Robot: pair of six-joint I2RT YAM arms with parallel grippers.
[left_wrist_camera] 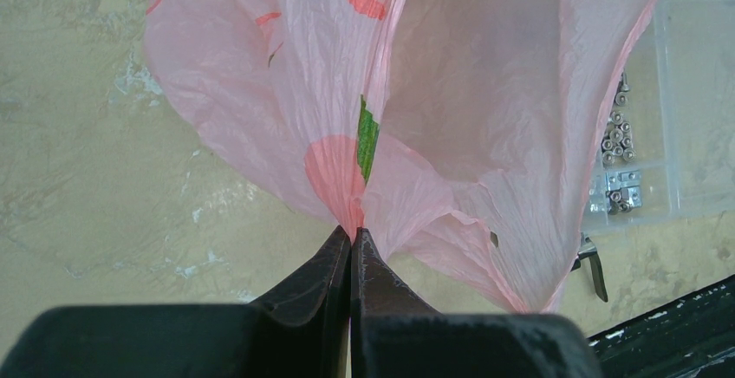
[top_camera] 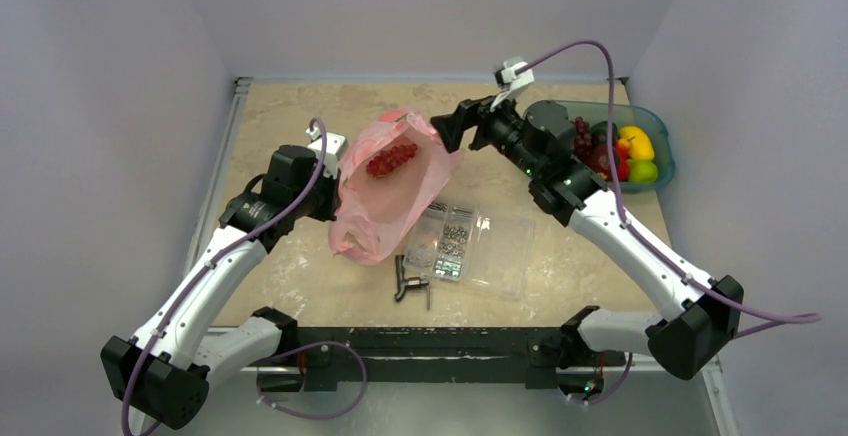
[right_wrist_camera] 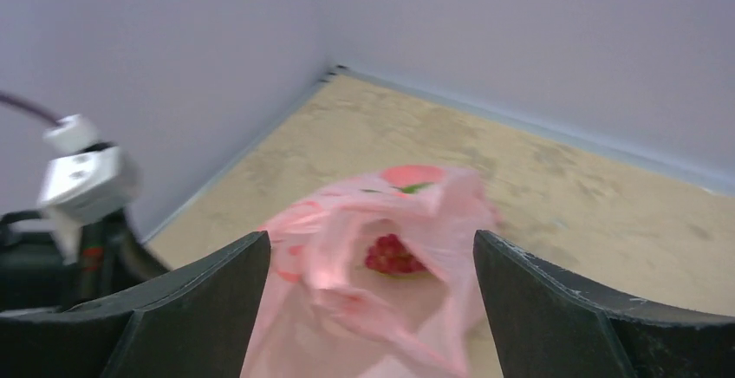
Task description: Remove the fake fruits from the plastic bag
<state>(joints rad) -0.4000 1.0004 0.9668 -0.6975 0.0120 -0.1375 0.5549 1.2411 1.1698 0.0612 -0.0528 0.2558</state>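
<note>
1. The bag (top_camera: 385, 221) sits on the table (top_camera: 290, 286), a bit left of the middle. Its mouth is held up and open.
2. One bunch of red grapes (top_camera: 392, 159) shows inside, near the mouth. I see no other fruit in the bag.
3. The left gripper (left_wrist_camera: 354, 237) is pinched tight on the bag's left edge. The thin plastic bunches into folds there.
4. The right gripper (right_wrist_camera: 371, 252) is spread wide and holds nothing. It is just beside the bag's right edge, with the mouth and grapes in front of it.
5. The bag looks very thin, soft and crinkly. It likely weighs almost nothing, so it will sag and follow any tug. A pinch on the edge seems the best hold.
6. The grapes look light, hard and shiny, so they may slip. The bunch is long and bumpy. Squeezing across its middle seems best.
7. The fingers could catch plastic along with the grapes and drag the bag.
8. A box (top_camera: 470, 241) lies just beside the bag. A bowl (top_camera: 667, 161) of other fruit sits far right.
</note>
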